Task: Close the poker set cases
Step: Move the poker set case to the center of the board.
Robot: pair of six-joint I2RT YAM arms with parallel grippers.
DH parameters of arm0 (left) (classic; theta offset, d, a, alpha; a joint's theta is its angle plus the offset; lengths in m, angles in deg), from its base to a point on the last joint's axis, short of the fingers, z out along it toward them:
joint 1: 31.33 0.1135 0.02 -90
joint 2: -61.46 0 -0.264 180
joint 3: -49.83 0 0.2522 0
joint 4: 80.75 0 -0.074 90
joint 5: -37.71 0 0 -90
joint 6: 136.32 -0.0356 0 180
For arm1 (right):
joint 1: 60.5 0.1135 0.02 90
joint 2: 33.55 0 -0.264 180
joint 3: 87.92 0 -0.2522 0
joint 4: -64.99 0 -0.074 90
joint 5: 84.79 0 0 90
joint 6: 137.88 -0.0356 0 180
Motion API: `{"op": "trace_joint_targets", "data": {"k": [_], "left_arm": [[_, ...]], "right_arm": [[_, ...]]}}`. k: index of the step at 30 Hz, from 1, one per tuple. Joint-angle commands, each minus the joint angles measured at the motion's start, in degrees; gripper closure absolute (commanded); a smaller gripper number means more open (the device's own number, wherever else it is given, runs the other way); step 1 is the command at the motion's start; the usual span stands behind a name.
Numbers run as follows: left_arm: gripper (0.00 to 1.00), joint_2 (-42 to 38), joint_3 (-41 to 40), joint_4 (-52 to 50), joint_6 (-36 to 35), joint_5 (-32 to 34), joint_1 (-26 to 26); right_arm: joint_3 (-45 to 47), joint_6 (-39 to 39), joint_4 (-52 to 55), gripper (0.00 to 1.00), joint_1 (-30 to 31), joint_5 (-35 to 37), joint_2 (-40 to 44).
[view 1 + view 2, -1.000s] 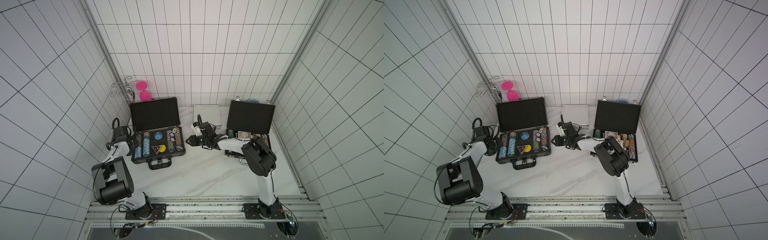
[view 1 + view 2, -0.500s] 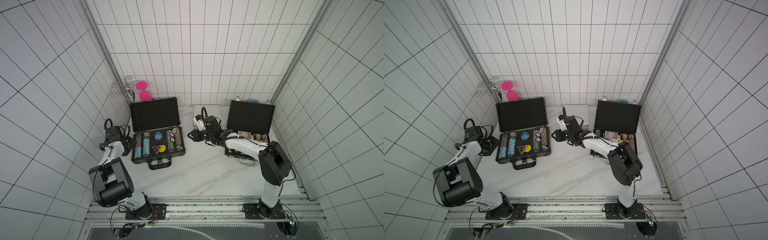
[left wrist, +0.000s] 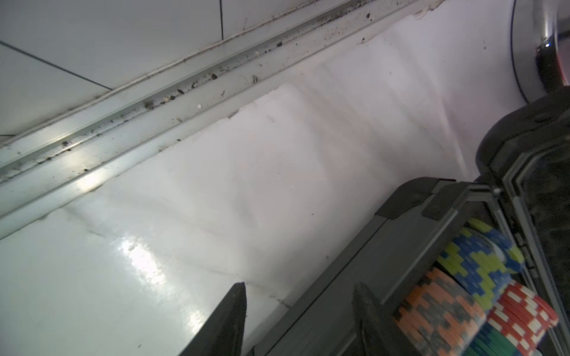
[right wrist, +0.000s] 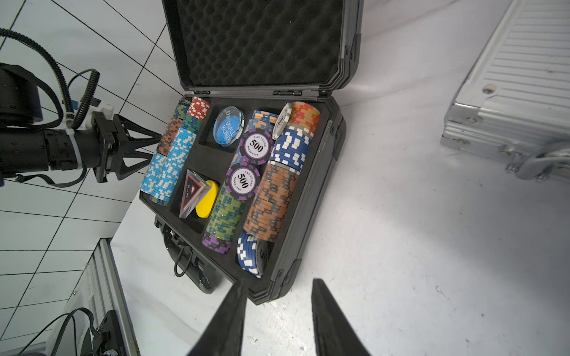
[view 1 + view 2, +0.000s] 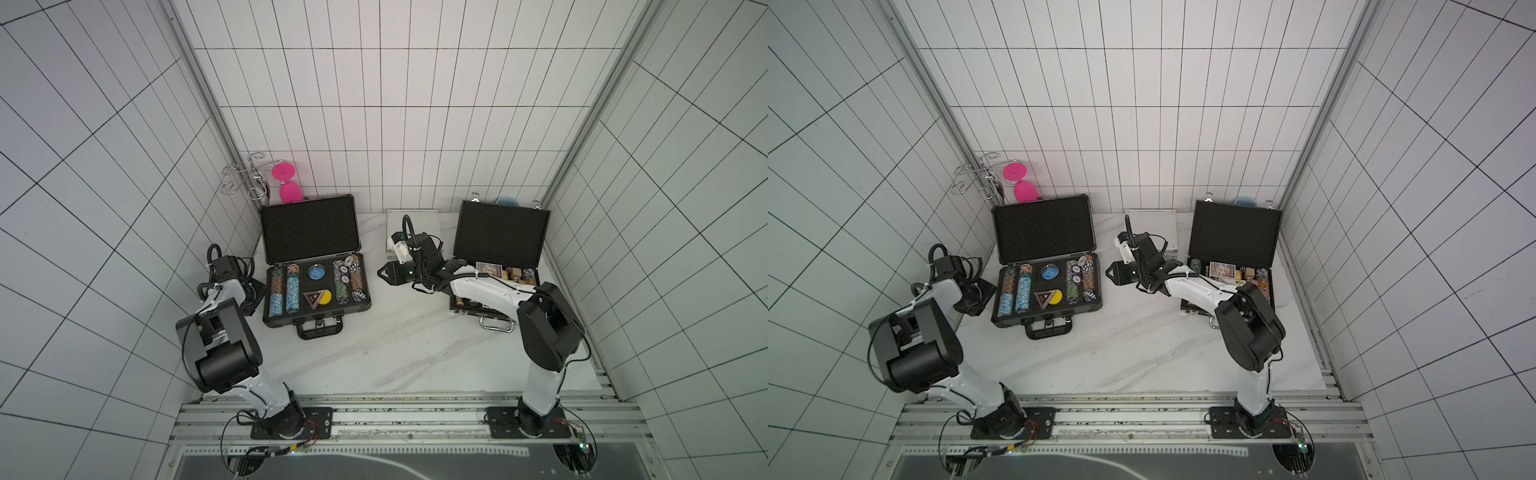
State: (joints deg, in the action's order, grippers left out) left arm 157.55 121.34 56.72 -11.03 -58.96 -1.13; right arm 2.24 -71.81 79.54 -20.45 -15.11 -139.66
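Right wrist view: the dark grey case (image 4: 262, 40) lies open on the white table (image 4: 416, 246), its lid upright on the hinges and rows of chips (image 4: 271, 194) exposed in the black foam. Both top views place this case on the left half of the table, with its handle toward the robot's base. The silver case (image 4: 518, 83) is closed and lies flat against the back wall, between the other two. The black case (image 5: 498, 232) stands on the right half of the table, open, with its lid upright; the right arm crosses over its tray and hides part of the contents. The right gripper (image 4: 278, 281) hangs over bare table between the dark grey case and the silver case. Its fingers are apart with nothing between them, and they point toward the near right corner of the dark grey case without touching it. The left gripper (image 4: 145, 150) sits low at the left side wall of that case, fingers spread, tips just beside the wall. Contact cannot be confirmed. Left wrist view agrees: both fingertips (image 3: 240, 296) show a clear gap, and nothing is clamped.
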Motion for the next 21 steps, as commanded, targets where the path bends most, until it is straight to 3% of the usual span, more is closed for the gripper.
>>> {"op": "trace_joint_targets", "data": {"k": [1,3,10,14,18,21], "left_arm": [[0.47,2.0,1.0,2.0,3.2,-1.4,0.5],[0.48,2.8,1.2,2.4,3.6,-0.4,0.5],[0.48,9.8,7.8,2.1,-2.7,-7.9,-0.9],[0.47,13.4,11.6,0.9,-4.2,-8.3,-0.5],[0.46,15.4,14.0,3.7,-3.5,-8.8,-1.1],[0.46,17.2,16.2,5.8,-1.8,-10.6,-0.5]], "right_arm": [[3.4,1.6,1.2,0.62,0.0,0.4,2.1],[3.9,1.9,1.2,0.62,0.0,0.5,2.5],[4.2,2.4,1.3,0.62,-0.9,-0.7,2.8],[3.1,2.3,0.1,0.61,-1.2,-0.8,0.6],[-2.1,1.0,-2.8,0.57,-2.3,-0.7,-3.8],[-10.9,0.7,-1.3,0.53,-2.9,1.0,-9.4]]}}
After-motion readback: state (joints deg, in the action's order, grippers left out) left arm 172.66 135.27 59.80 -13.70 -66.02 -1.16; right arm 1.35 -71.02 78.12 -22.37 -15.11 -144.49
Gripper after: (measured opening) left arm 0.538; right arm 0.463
